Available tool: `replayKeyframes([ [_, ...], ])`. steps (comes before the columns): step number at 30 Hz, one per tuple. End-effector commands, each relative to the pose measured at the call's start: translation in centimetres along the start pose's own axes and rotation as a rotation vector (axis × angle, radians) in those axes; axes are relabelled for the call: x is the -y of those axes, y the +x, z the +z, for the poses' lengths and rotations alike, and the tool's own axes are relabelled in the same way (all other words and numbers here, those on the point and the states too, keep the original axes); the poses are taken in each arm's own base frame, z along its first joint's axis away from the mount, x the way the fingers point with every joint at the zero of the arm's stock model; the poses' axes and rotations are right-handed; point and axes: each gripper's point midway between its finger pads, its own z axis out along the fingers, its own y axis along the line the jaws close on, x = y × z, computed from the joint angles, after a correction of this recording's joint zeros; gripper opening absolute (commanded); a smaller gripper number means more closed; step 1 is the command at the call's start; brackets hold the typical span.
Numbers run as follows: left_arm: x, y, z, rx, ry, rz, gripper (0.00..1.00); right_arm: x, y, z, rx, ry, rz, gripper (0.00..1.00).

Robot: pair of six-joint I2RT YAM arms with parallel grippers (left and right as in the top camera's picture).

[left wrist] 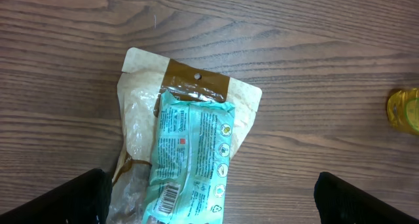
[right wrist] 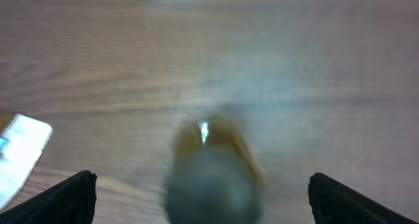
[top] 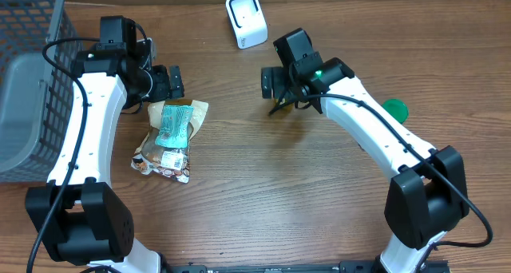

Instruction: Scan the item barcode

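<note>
Overhead, teal packet (top: pixel 172 125) just beside left hand (top: pixel 172 85)

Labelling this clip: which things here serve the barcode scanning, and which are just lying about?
Job: white scanner; teal packet lying on the beige pouch; small yellow item.
Lying about: grey basket; green disc.

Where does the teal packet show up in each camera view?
Overhead: teal packet left of centre, lying on the beige pouch.
Left wrist: bottom centre, still on the pouch.
Right wrist: cannot tell; a blurred pale shape at the left edge may be it.
Shared landmark: the small yellow item, near centre overhead, at the left wrist's right edge, blurred low in the right wrist's centre.
</note>
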Motion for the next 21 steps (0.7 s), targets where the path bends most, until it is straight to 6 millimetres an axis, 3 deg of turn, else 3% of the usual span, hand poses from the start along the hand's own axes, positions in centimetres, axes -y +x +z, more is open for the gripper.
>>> replayKeyframes([
  [1, 0.5, -0.7, -1.0, 0.033, 0.015, 0.018, 1.0, -0.4, -2.2, -1.7, 0.073, -0.01, -0.146, 1.0],
  [9, 0.5, -0.7, -1.0, 0.033, 0.015, 0.018, 0.99, 1.0, -1.0, 0.4, 0.035, 0.015, -0.265, 0.92],
  [10, 0.5, -0.7, -1.0, 0.033, 0.015, 0.019, 1.0, 1.1, -1.1, 0.6, 0.035, 0.017, -0.265, 0.89],
  [13, 0.5, -0.7, -1.0, 0.033, 0.015, 0.018, 1.0, 1.4, -0.6, 1.8, 0.014, 0.023, -0.263, 0.64],
  [17, 0.5, -0.7, -1.0, 0.033, 0.015, 0.018, 0.99, 0.0, 0.3, 2.2, -0.019, -0.063, -0.265, 0.63],
  [21, 0.5, -0.7, -1.0, 0.033, 0.015, 0.018, 0.99, 0.0, 0.6, 2.3, -0.034, -0.067, -0.265, 0.61],
])
